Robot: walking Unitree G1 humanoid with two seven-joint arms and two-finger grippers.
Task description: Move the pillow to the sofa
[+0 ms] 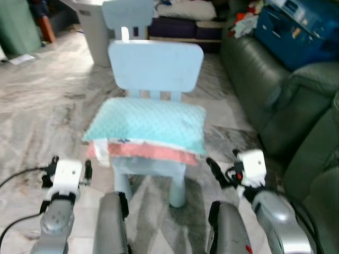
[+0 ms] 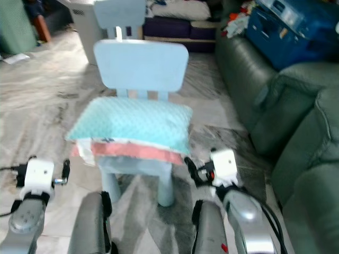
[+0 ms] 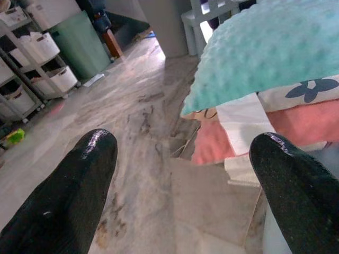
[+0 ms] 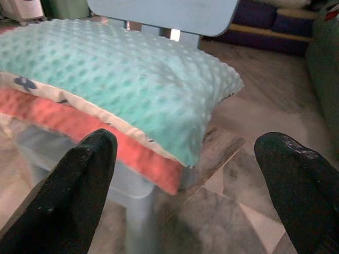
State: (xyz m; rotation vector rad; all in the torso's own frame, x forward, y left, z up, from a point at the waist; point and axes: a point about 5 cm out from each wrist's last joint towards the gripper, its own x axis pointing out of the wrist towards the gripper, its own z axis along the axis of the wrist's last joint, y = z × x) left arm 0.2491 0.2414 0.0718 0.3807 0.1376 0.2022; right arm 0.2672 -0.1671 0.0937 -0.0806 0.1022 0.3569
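A turquoise dotted pillow [image 1: 151,124] lies on the seat of a light-blue child's chair [image 1: 156,66], on top of a floral-edged cloth and a pink cushion [image 1: 153,153]. The dark green sofa [image 1: 280,111] runs along the right. My left gripper [image 1: 70,165] is low at the chair's left front, open, with the pillow's corner [image 3: 265,47] ahead of its fingers [image 3: 79,180]. My right gripper [image 1: 228,166] is at the chair's right front, open, facing the pillow's other corner [image 4: 116,69]. Neither touches the pillow.
A blue box [image 1: 296,32] and clothes lie on the sofa's far end. A grey bin [image 1: 95,32] and a second light-blue chair [image 1: 127,13] stand behind the chair. Shelves with white bins [image 3: 37,58] line the far left. Marble floor [image 1: 47,106] lies open to the left.
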